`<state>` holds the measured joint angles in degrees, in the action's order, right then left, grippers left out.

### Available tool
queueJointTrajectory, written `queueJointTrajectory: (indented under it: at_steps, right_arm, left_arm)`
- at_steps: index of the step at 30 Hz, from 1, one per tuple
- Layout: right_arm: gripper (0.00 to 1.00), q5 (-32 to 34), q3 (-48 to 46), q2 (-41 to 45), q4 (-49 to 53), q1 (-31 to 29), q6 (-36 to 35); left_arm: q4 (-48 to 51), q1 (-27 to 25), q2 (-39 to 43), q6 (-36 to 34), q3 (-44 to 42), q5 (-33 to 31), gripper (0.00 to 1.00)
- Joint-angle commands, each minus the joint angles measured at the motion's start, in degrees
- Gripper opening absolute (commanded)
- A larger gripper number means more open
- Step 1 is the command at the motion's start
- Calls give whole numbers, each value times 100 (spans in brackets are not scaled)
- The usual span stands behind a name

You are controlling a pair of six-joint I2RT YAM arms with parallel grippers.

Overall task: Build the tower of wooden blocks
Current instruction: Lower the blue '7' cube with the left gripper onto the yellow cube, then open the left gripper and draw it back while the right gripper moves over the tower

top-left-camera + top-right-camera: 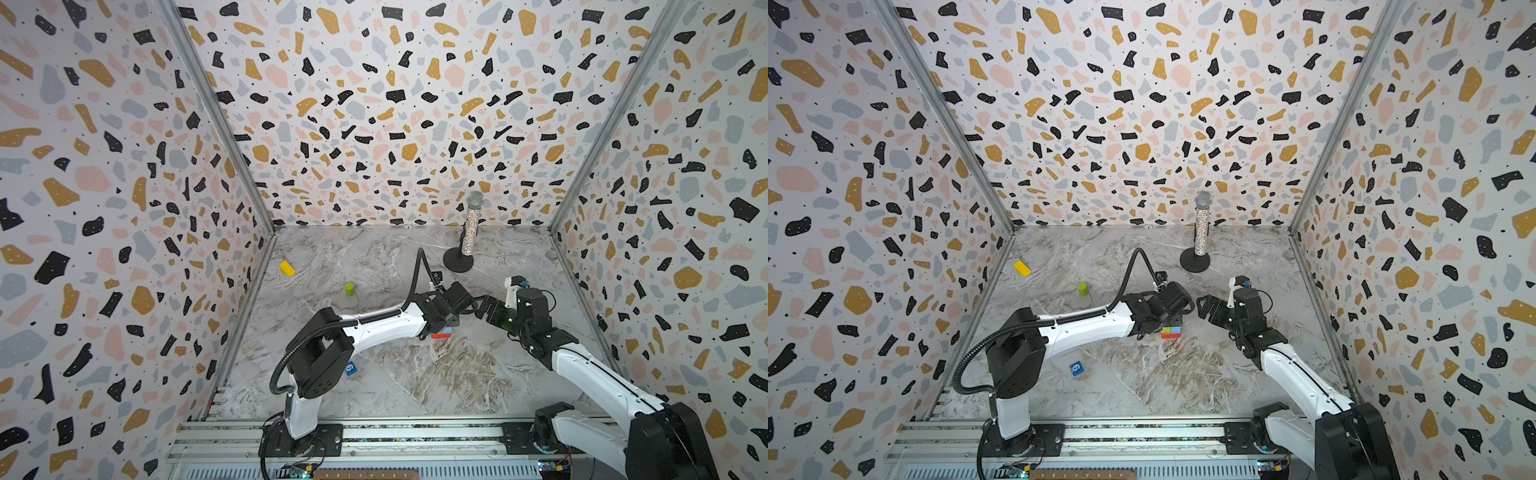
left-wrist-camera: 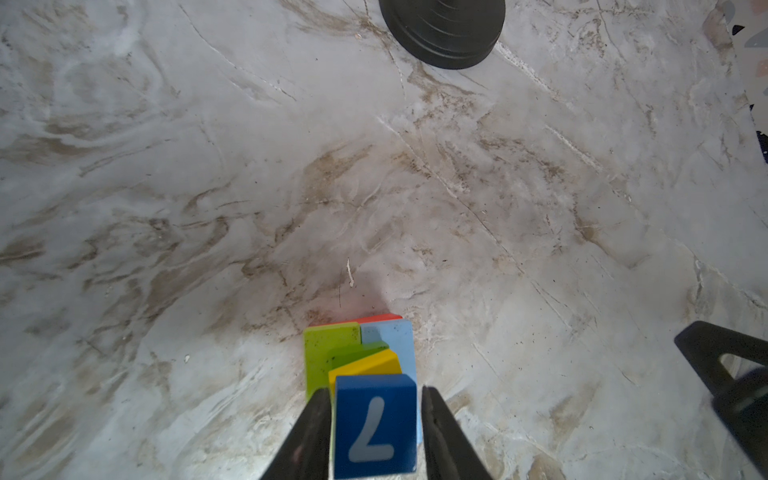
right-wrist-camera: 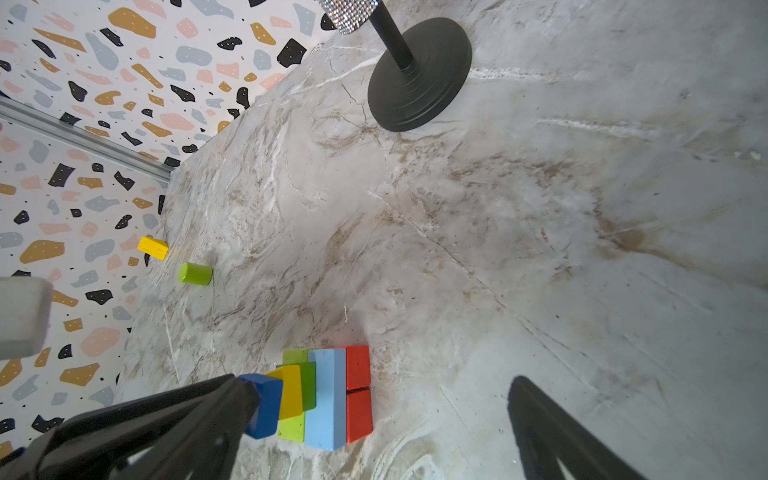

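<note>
The tower point(image 3: 332, 399) stands mid-table: two red bricks lowest, then light blue, lime green, darker green and yellow blocks, with a dark blue cube numbered 7 point(image 2: 374, 424) on top. My left gripper point(image 2: 376, 392) straddles that cube from above; its jaws are slightly open, with a thin gap on each side. In both top views the left gripper hides most of the tower point(image 1: 1171, 331). My right gripper point(image 1: 482, 311) hovers just right of the tower, wide open and empty. Loose wood blocks lie to the left: a yellow brick point(image 1: 286, 268), a green cylinder point(image 1: 349, 289) and a blue numbered cube point(image 1: 351, 368).
A glittery microphone point(image 1: 471, 226) on a round black base point(image 1: 458, 262) stands at the back, behind the grippers. Patterned walls close in the marble table point(image 1: 415, 382) on three sides. The yellow brick lies close to the left wall.
</note>
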<state>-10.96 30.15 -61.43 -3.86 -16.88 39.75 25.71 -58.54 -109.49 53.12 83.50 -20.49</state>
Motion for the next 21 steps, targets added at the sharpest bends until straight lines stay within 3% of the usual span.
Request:
queueJointTrajectory:
  at_steps: [1,7,12,14,18,21]
  right_arm:
    - [99,-46,-1,44,26,19,-72]
    - [99,-54,6,66,27,18,-81]
    - [99,-98,8,37,24,18,-149]
    - [99,-223,56,11,29,11,-280]
    - [99,-452,205,-6,131,-36,-730]
    - [99,-296,289,77,287,-174,-1014]
  left_arm:
    - [-30,-46,-112,19,184,-82,39]
    - [-5,-45,-90,14,193,-133,43]
    - [65,-44,79,11,211,-280,53]
    - [90,-52,183,-15,202,-349,61]
    - [90,-45,417,-56,122,-410,86]
    - [66,-46,808,-59,-124,-606,98]
